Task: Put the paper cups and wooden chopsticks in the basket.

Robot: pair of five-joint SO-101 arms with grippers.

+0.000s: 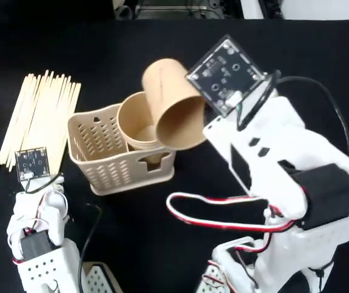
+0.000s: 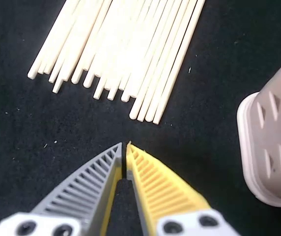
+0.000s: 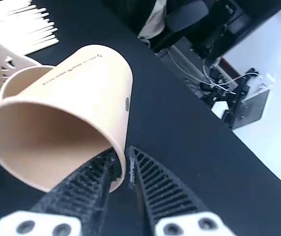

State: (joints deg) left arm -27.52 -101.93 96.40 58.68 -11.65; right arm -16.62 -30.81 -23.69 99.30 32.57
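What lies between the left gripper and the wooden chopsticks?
Nothing but bare tabletop; the left wrist view shows the left gripper and wooden chopsticks apart.

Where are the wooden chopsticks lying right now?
In the high view, the wooden chopsticks lie flat on the table, just left of the basket.
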